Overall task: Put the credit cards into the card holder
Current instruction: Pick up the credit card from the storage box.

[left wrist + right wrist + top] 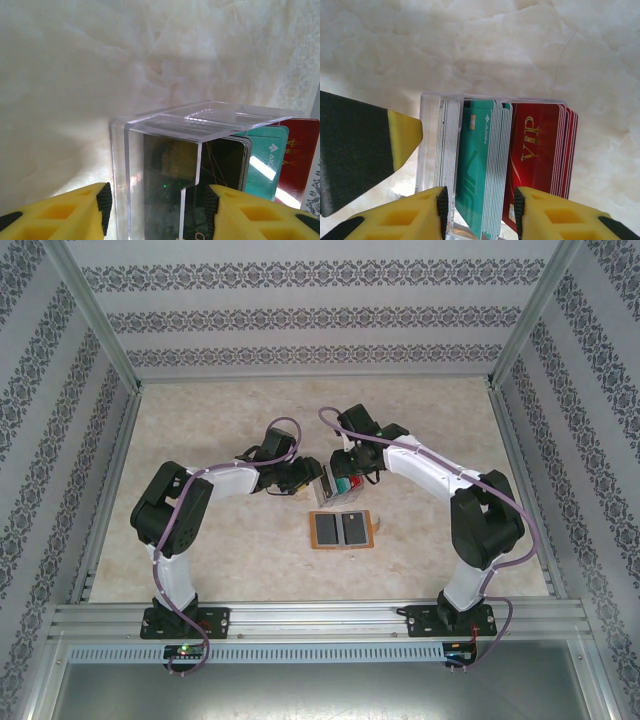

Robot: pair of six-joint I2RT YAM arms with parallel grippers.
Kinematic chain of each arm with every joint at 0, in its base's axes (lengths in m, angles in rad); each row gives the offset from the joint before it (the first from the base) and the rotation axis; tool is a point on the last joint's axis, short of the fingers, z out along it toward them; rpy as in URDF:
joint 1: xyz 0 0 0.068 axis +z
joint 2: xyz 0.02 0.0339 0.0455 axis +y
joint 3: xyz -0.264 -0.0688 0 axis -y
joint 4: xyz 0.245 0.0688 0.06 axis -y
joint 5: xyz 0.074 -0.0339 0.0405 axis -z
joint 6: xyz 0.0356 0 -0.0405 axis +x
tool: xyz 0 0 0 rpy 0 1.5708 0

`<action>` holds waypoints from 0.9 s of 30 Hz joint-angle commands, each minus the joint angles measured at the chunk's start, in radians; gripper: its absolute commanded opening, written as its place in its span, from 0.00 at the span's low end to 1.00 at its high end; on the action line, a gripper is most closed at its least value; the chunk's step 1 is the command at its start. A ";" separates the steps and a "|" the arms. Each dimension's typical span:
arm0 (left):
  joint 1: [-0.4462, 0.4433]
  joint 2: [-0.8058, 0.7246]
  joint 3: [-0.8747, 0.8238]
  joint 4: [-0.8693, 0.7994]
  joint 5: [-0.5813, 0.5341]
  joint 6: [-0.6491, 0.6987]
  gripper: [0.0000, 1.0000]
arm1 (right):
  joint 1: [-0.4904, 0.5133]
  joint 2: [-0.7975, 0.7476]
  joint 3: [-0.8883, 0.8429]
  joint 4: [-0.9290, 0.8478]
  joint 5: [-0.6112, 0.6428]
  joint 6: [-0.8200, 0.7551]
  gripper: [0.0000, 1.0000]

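— Is any card in the wallet yet?

— Not that I can see. The card holder (342, 529) lies open and flat on the table (230, 550), between the arms. Its two grey pockets (327, 528) face up, and they look bare to me.

— So where are the cards?

— The credit cards (480, 165) stand on edge in a clear box (160, 145). The box sits a little farther back on the table, near the card holder but not touching it. I see grey-white cards (451, 145), teal cards (477, 145) and red cards (535, 145) in rows side by side. There are black cards (222, 160) too.

— What are the arms doing?

— Both reach in to the box. The right tool (481, 212) is part open above a bunch of the credit cards. One yellow finger (427, 212) hangs by the grey-white cards and the other by the teal cards. The cards are still outside its grip.

— And the other one?

— The left tool (157, 210) has a finger on each side of the near end of the clear box. I think it means to keep the box steady. I cannot tell if it squeezes the box or just waits beside it.

— So how much is done?

— Almost nothing, I think. This looks like the first step, the picking up. The bunch sits down in the box. It has to come out, go over to the card holder and slide into a pocket. Then all the other cards need the same.
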 commanded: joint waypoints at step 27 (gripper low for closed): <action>-0.012 0.065 -0.012 -0.015 0.021 0.004 0.45 | 0.075 0.166 0.144 -0.134 0.217 -0.059 0.39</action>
